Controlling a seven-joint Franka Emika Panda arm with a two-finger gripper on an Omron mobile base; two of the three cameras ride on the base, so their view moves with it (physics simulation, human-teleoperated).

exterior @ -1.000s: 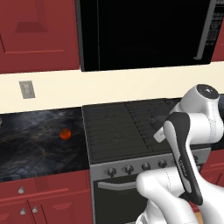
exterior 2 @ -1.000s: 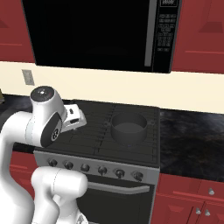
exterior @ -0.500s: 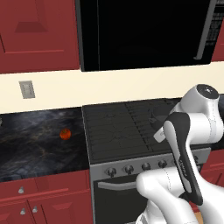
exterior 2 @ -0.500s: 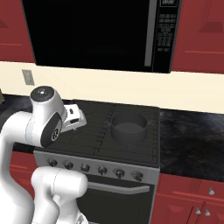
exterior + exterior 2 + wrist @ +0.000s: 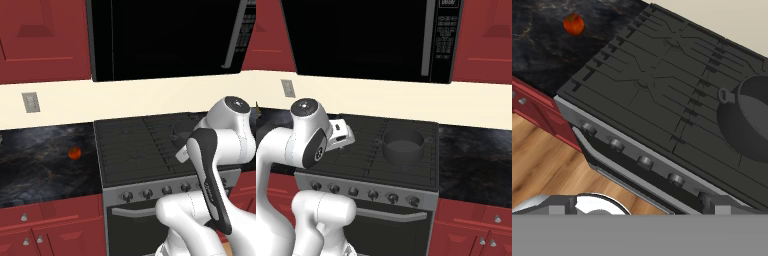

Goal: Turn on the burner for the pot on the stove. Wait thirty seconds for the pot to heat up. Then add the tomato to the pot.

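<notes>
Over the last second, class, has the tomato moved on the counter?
No. The tomato sits at the same spot on the dark counter, just left of the stove, as before.

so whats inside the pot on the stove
The pot on the stove looks empty: bare grey inner wall and floor show in the right base view. The near rim hides part of the floor. The tomato lies on the counter.

Both base cameras are looking forward and down from behind the arm, sharing the stove. The hand camera is hovering nearer, facing down across its knobs.
</notes>
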